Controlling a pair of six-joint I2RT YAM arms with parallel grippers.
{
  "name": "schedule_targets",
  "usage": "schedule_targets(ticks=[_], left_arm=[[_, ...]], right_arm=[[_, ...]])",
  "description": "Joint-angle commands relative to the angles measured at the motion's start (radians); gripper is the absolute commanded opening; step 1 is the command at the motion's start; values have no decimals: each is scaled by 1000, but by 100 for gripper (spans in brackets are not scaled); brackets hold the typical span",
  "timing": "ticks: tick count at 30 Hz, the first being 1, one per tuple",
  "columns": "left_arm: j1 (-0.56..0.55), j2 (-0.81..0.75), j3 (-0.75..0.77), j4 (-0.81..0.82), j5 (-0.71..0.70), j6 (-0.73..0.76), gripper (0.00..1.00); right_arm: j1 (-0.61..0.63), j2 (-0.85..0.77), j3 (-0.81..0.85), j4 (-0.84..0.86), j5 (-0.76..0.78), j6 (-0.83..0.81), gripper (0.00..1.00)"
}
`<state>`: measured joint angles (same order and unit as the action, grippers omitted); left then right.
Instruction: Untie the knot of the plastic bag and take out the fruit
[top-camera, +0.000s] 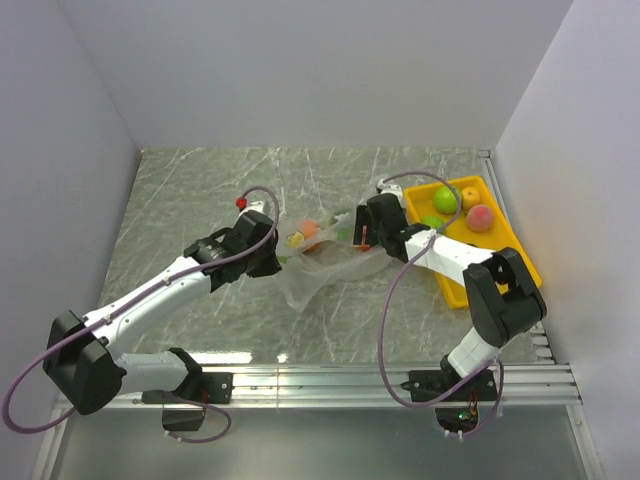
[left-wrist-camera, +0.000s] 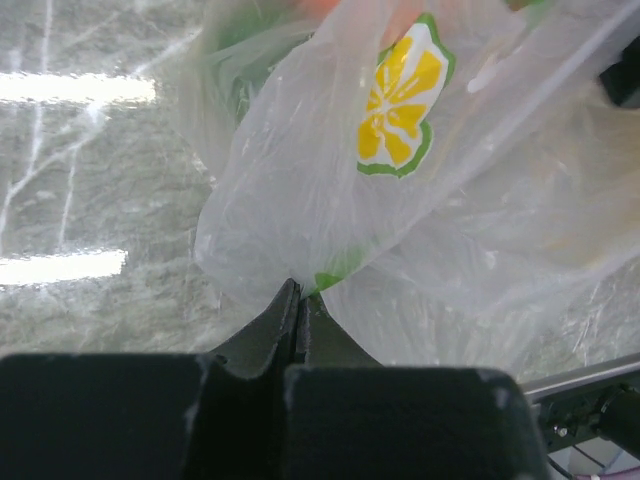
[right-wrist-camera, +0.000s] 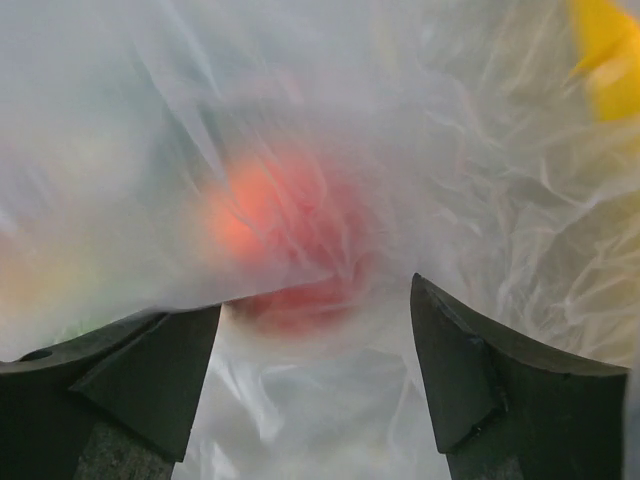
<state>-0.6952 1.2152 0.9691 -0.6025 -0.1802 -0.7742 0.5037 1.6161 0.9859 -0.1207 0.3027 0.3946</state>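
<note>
My left gripper (left-wrist-camera: 297, 308) was pressed fully together, low in the middle of the left wrist view, and a fold of the plastic bag (left-wrist-camera: 300, 200) was pinched at its tips. The film ballooned up and to the right from there. On it, near the top of that view, I saw a printed yellow citrus slice with a green rim (left-wrist-camera: 402, 100).

My right gripper (right-wrist-camera: 315, 335) stood wide apart, one finger at the lower left and the other at the lower right of the right wrist view. Crinkled film hung across the gap and nothing was clamped. Behind the film, left of centre, sat a blurred red-orange fruit (right-wrist-camera: 290, 240).

From above, the bag lay in the middle of the frame on the marbled table (top-camera: 200, 200), stretched between my two grippers, the left one at its left end and the right one at its upper right. The yellow tray (top-camera: 510, 255) sat at the right edge with a green fruit (top-camera: 445, 199) and a peach-coloured fruit (top-camera: 480, 217) in it. I could not make out the knot in any view.
</note>
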Motion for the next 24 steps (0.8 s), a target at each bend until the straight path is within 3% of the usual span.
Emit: schedule_targets(ticks=[1, 6, 10, 13, 20, 24], left_arm=[[-3, 12, 28, 32, 39, 18, 1], [-4, 20, 7, 55, 58, 19, 0], [-4, 1, -18, 43, 39, 21, 1], [-4, -32, -44, 41, 10, 23, 1], [-4, -100, -93, 55, -59, 36, 1], [-3, -126, -107, 27, -131, 18, 1]], right_arm=[[-24, 19, -91, 117, -253, -22, 84], [-24, 62, -176, 298, -592, 16, 85], [27, 44, -201, 336, -659, 64, 85], [99, -14, -182, 250, -613, 40, 85], [220, -186, -12, -51, -240, -115, 81], [246, -232, 105, -170, -209, -233, 79]])
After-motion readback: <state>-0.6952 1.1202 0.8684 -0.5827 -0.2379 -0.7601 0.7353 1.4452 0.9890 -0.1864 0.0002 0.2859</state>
